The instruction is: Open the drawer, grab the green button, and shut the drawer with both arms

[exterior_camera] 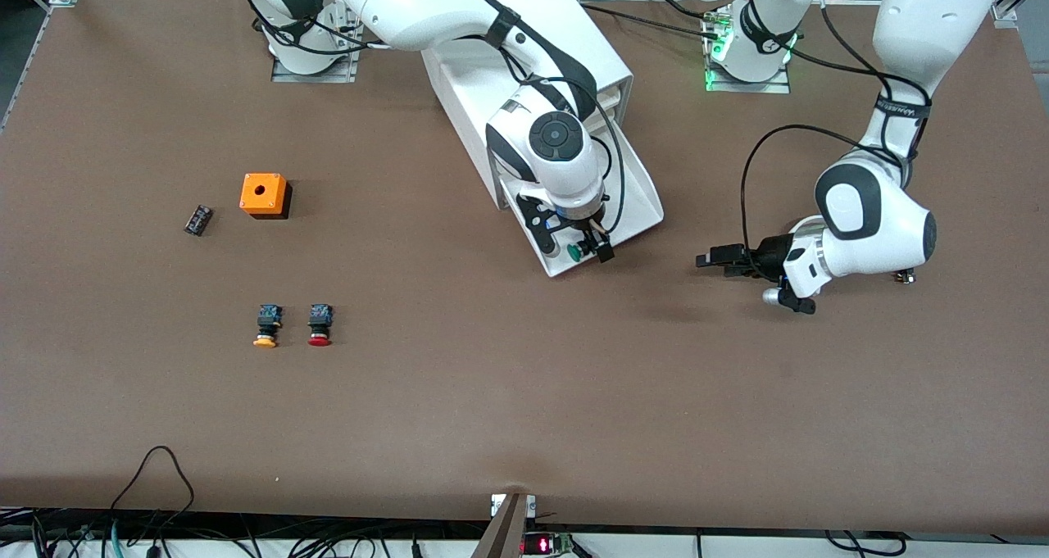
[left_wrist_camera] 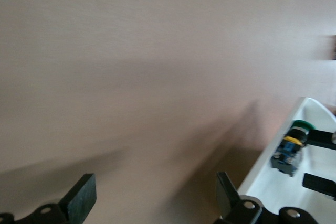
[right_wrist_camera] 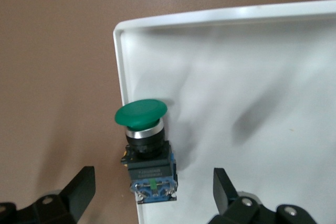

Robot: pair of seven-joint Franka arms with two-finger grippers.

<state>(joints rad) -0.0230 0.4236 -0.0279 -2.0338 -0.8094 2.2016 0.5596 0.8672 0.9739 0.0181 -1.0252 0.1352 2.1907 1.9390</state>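
Nearest the front camera lie two spare pushbuttons, a yellow-capped one (exterior_camera: pixel 267 326) and a red-capped one (exterior_camera: pixel 320 325), side by side toward the right arm's end of the table. Farther from the camera sit an orange box (exterior_camera: pixel 264 194) and a small dark part (exterior_camera: pixel 198 220).

At mid-table the drawer (exterior_camera: pixel 638 198) is already pulled out of the white cabinet (exterior_camera: pixel 524 58). I judge the opening step done and the taking step in hand. My right gripper (exterior_camera: pixel 587 245) hangs over the drawer's front corner, fingers spread wide and holding nothing. The button (right_wrist_camera: pixel 146 147) lies on its side in that corner, against the drawer's front wall, between my spread fingers.

Its long axis runs from green cap to blue-and-black body. The cap points toward the drawer's side wall, at the corner, and the body points away along the front wall.

Next, I judge, I must lower, straddle the body and pinch across it without catching the wall.

My left gripper (exterior_camera: pixel 728 260) waits over bare table beside the drawer, also spread and empty.
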